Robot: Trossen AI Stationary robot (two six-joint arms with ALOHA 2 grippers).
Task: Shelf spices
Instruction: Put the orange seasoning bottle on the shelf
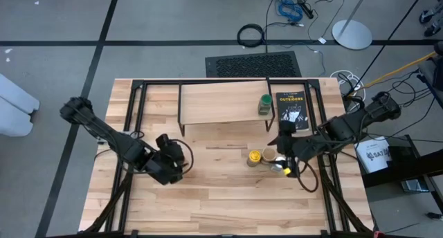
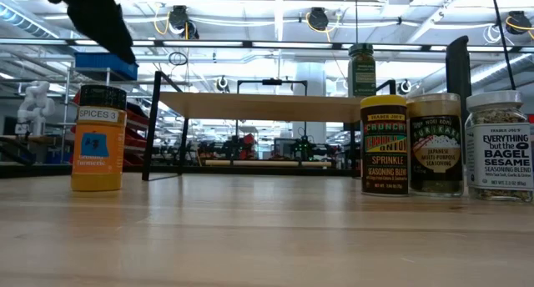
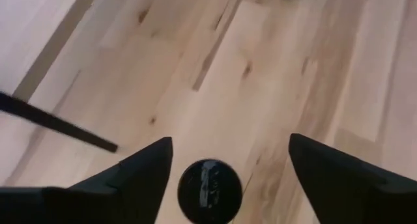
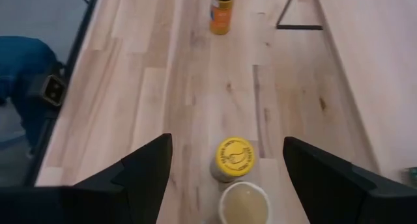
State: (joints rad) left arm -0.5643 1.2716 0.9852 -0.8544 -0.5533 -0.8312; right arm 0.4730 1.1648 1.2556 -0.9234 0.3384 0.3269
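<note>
The shelf [image 1: 214, 103] stands at the table's far middle; a green-lidded jar [image 1: 265, 104] stands on its right end. My left gripper [image 3: 229, 140] is open over a dark-lidded orange jar [image 3: 210, 191], one finger on each side of the lid without touching. That jar [image 2: 98, 137] stands upright on the table. My right gripper [image 4: 227, 140] is open above the yellow-lidded jar [image 4: 233, 155] and the tan-lidded jar [image 4: 244, 204]. A white-lidded jar [image 2: 499, 145] stands beside them.
A black book with orange lettering [image 1: 292, 110] lies right of the shelf. The shelf's thin black legs [image 2: 154, 124] stand behind the orange jar. Bare wood spreads across the table's near half [image 1: 221, 203]. A black floor mat [image 1: 252, 63] lies beyond the far edge.
</note>
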